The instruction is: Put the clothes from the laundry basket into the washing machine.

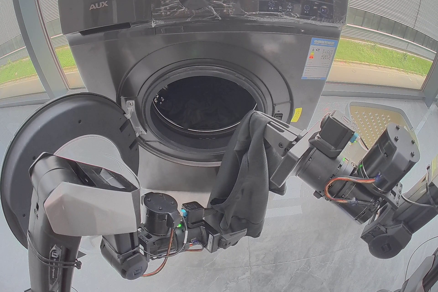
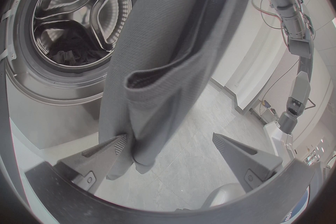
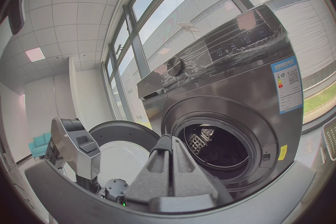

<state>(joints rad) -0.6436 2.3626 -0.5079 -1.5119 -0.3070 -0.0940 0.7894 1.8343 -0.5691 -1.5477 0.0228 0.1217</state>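
In the head view, a dark grey front-loading washing machine [image 1: 196, 46] stood with its round door [image 1: 59, 133] swung open on the robot's left. The right end effector [image 1: 267, 124] was clamped on a dark grey fabric garment [image 1: 242, 169], which hung just before the lower right of the machine's opening. The left end effector [image 1: 230, 236] sat at the garment's bottom edge. A pale yellow perforated laundry basket [image 1: 378, 122] lay right of the machine.

In the left wrist view, the fingers [image 2: 101, 151] stood apart, one touching the cloth. Dark clothes [image 2: 73, 51] lay in the drum.

In the right wrist view, the pads [image 3: 185, 165] pressed together on the cloth.
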